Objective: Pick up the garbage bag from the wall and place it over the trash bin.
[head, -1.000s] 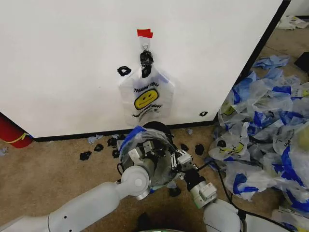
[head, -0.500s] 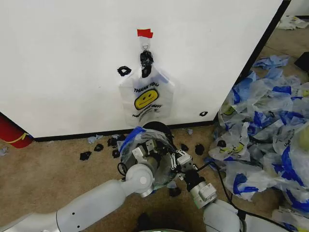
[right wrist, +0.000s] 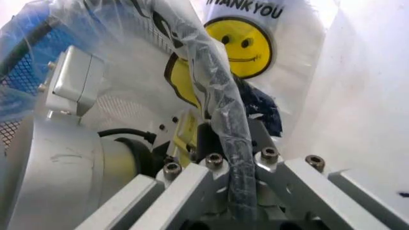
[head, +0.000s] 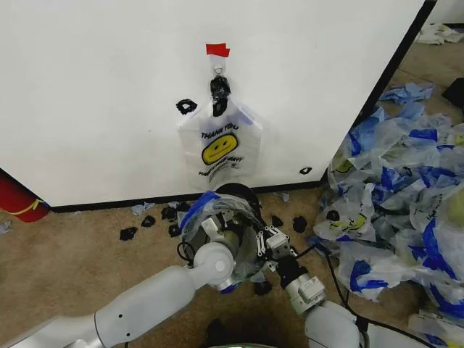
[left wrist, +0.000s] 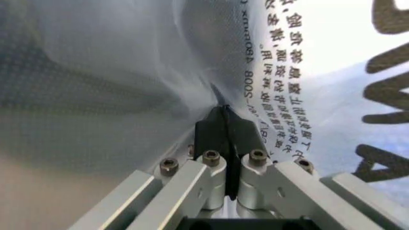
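Note:
A translucent white garbage bag with a blue handle is draped around the small black trash bin on the floor at the foot of the wall. My left gripper is shut on the bag's thin film beside printed text. My right gripper is shut on a twisted strip of the same bag at the bin's near right side. A second smiley "THANK YOU" bag hangs from a black clip under red tape.
A big pile of blue and white bags covers the floor on the right. Black scraps lie along the wall's base strip. A red rounded object sits at far left. The carpet at near left is open.
My left arm has shifted a little to the right and toward the bin, drawing the bag film with it. The right gripper and the hanging bag have stayed put.

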